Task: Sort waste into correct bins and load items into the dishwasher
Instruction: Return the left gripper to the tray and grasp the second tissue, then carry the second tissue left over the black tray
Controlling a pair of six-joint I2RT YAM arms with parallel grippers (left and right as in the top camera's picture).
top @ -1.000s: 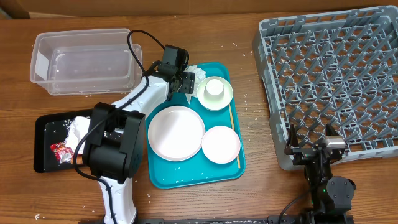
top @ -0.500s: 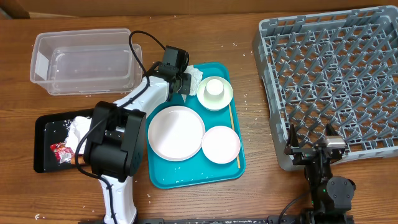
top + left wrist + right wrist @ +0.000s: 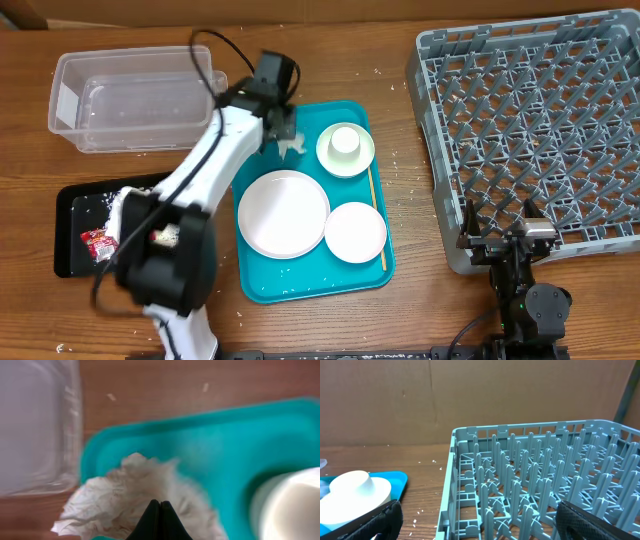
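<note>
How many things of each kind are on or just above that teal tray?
Plates: 2
Saucer: 1
Cup: 1
Wooden stick: 1
Crumpled napkin: 1
Total: 6

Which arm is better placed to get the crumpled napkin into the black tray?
Left. The left gripper is shut on the napkin, and the black tray lies on its side. The right gripper sits open by the dish rack.

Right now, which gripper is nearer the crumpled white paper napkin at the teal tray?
Left. The left gripper pinches that napkin; the right gripper sits open beside the grey plastic rack.
</note>
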